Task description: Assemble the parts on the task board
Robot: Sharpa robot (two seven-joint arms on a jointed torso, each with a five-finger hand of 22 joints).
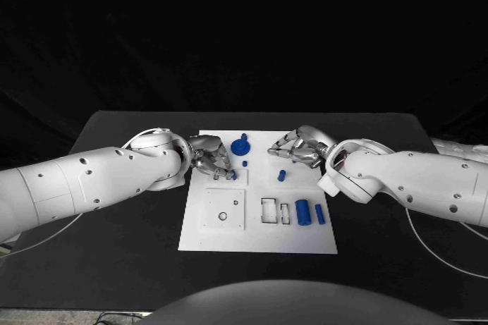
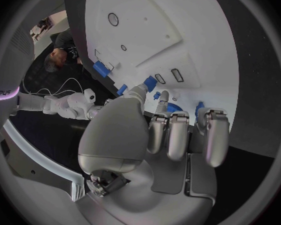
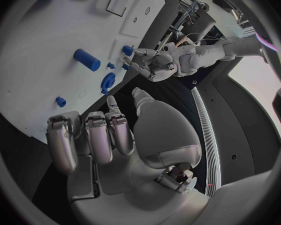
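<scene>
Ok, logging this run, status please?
Left hand on a small blue part at board's left edge. Right hand holds nothing, over task board. Nothing in the way.

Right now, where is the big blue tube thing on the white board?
In the head view the big blue cylinder lies on the task board, toward its near right part, between a small white-framed slot and a thinner blue bar.

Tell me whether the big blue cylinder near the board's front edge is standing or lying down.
Lying down. In the head view the large blue cylinder rests on its side on the white task board, its long side showing.
</scene>
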